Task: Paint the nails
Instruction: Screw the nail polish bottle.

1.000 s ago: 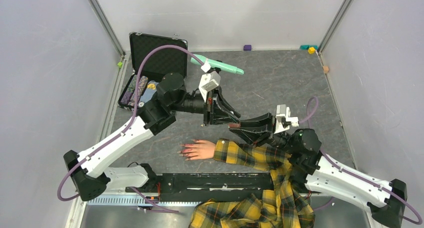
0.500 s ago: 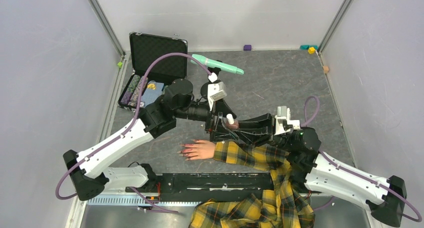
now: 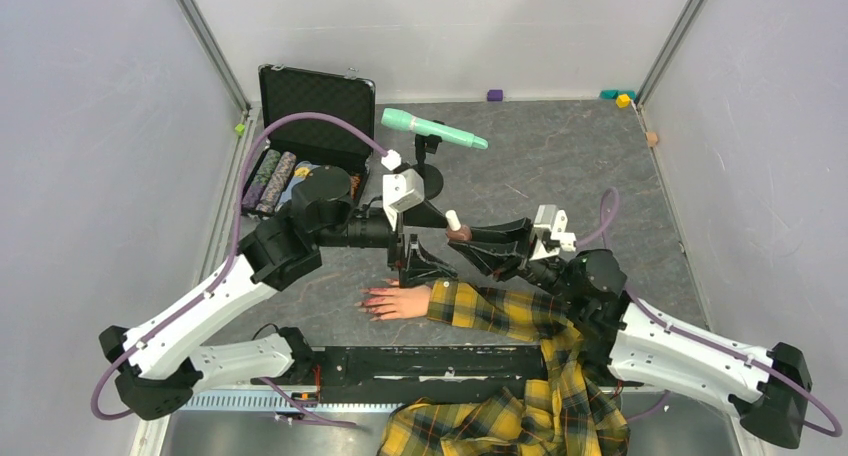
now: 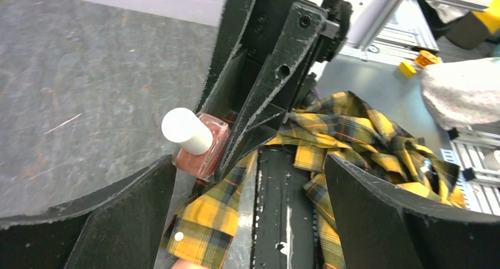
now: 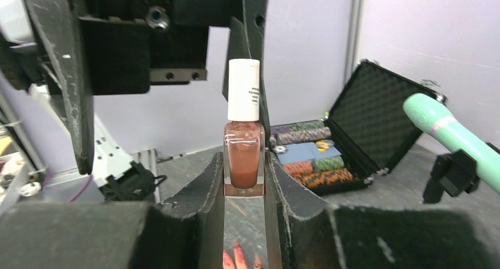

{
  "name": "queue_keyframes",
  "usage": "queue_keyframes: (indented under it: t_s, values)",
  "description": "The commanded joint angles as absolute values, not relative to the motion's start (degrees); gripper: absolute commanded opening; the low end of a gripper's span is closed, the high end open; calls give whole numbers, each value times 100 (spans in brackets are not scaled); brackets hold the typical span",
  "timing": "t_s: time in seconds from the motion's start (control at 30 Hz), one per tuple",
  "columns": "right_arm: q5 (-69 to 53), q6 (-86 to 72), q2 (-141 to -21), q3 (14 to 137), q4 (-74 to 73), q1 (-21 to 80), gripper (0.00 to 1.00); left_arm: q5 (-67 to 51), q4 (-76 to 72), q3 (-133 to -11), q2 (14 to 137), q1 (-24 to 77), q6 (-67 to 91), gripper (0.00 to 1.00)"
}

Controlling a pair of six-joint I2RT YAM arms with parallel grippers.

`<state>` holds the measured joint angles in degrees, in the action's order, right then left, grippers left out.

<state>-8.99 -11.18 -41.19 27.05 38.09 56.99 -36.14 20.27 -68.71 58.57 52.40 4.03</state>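
Brownish polish bottle (image 5: 243,157) clamped in right gripper (image 3: 478,246); left gripper (image 3: 430,241) now spread wide, backed off cap (image 5: 243,89)

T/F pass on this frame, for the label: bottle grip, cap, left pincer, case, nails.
1. The right pincer grips the polish bottle. True.
2. The bottle's white cap is off. False: it is on the bottle.
3. The left pincer is shut on the cap. False: it is open, holding nothing.
4. The black case stands open. True.
5. The nails are bare. False: they show red.
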Motion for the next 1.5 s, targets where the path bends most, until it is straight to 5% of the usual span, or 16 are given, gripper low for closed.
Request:
queue_keyframes:
  t_s: [0.0,0.23,0.77,1.0,1.3,1.47]
  values:
    - [-295,-782,-4321,2884,3922,5722,0,-2805,1980,-6896,5628,5146,195,100]
    - [406,-760,-4771,2874,4037,5721,0,-1351,1136,-6391,5479,4738,1591,100]
    - [1161,-639,-5563,3312,3547,5779,0,-2557,222,-5985,6187,3744,3214,91]
    - [1261,-548,-5761,3460,3407,5836,0,-2675,236,-6002,6404,3745,3268,67]
    - [1304,-486,-5814,3498,3367,5871,0,-2762,265,-6019,6553,3747,3314,50]
    - [1271,-499,-5819,3482,3408,5871,0,-2858,291,-6075,6635,3757,3371,29]
